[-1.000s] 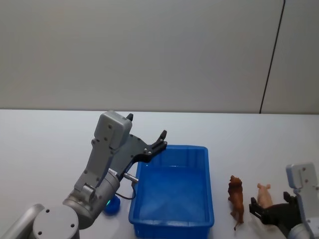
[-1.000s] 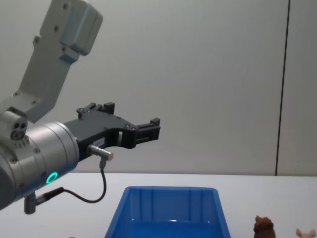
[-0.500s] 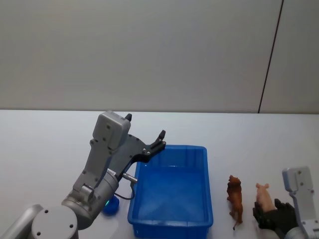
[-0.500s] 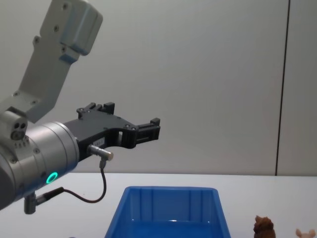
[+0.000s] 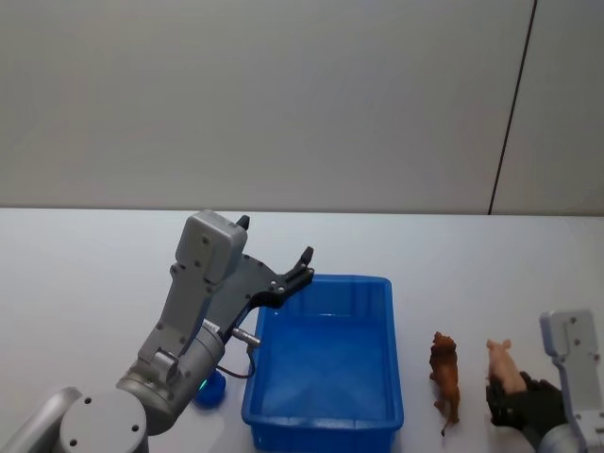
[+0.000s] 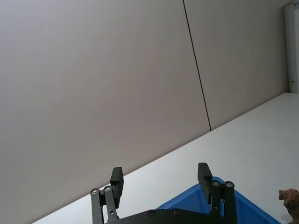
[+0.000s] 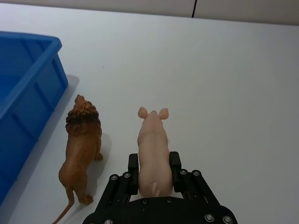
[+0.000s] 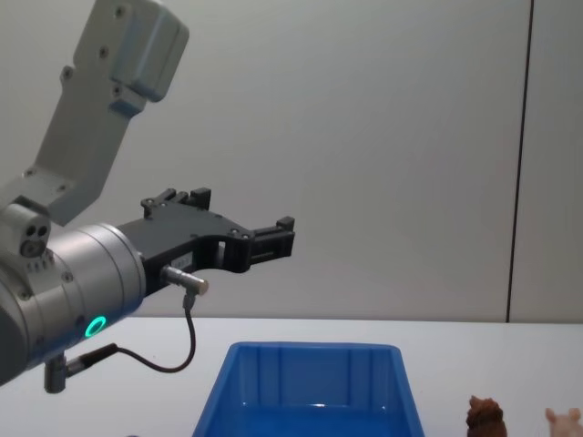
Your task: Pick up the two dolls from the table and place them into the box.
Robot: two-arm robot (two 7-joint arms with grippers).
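Right tool (image 7: 153, 160) low, snug around pink pig (image 7: 152, 135)

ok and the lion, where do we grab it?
Grip the lion figure across its midbody, behind the mane, straight down from above. It stands on four legs, narrow flanks facing the blue bin and the pig figure that the right gripper clamps, with bare table either side. Skip the thin tail.

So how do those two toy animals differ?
The lion is shaggy brown; the pig is smooth pink. The lion stands free, nearer the bin; the pig is clamped in the right gripper. Both stand upright on the table, facing the same way. The left gripper hangs open above the bin.
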